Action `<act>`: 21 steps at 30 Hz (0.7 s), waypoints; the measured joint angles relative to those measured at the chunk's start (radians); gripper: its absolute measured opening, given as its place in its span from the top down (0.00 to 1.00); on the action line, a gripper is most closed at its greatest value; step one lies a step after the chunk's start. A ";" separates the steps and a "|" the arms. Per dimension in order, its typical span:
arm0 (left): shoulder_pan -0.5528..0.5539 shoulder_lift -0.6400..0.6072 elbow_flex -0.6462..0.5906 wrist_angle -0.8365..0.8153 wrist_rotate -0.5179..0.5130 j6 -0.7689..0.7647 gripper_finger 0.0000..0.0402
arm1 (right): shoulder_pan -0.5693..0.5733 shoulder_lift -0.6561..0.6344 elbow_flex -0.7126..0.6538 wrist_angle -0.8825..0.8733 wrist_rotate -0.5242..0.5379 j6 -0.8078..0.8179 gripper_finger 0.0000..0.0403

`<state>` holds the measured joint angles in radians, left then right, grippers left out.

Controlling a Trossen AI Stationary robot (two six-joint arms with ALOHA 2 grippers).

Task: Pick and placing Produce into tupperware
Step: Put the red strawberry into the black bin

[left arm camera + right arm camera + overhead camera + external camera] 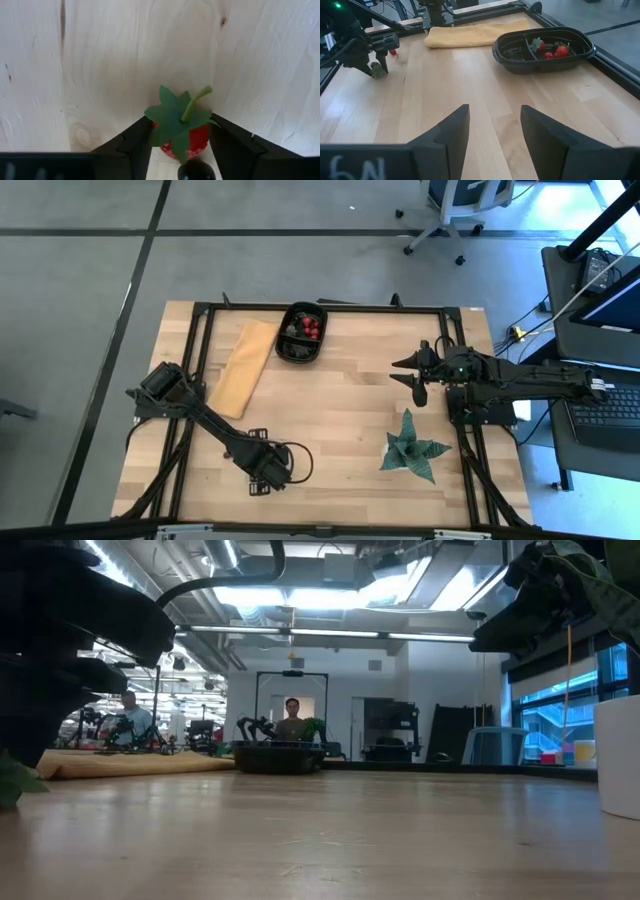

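Left pincer [268,470] low at table's [340,395] 7 o'clock, fingers flanking a red strawberry [182,134], contact unclear, dark berry [196,170] beside it, black tupperware [301,333] at 12 o'clock holding strawberries, yellow cloth [243,367] adjacent, spiky green plant [412,448] at 4 o'clock, right pincer [418,377] released, hovering at 2 o'clock.
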<state>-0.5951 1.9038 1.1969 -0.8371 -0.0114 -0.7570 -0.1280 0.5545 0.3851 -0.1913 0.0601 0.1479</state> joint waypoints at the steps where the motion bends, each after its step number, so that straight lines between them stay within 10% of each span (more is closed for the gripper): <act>1: 0.002 0.000 0.000 0.000 0.000 0.000 0.58 | 0.000 0.000 0.000 0.000 0.000 0.000 0.56; 21: 0.115 -0.094 -0.003 -0.029 0.013 0.013 0.66 | 0.000 0.000 0.000 -0.001 0.000 -0.003 0.56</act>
<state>-0.4800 1.8102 1.1938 -0.8659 0.0019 -0.7438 -0.1280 0.5545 0.3851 -0.1925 0.0601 0.1448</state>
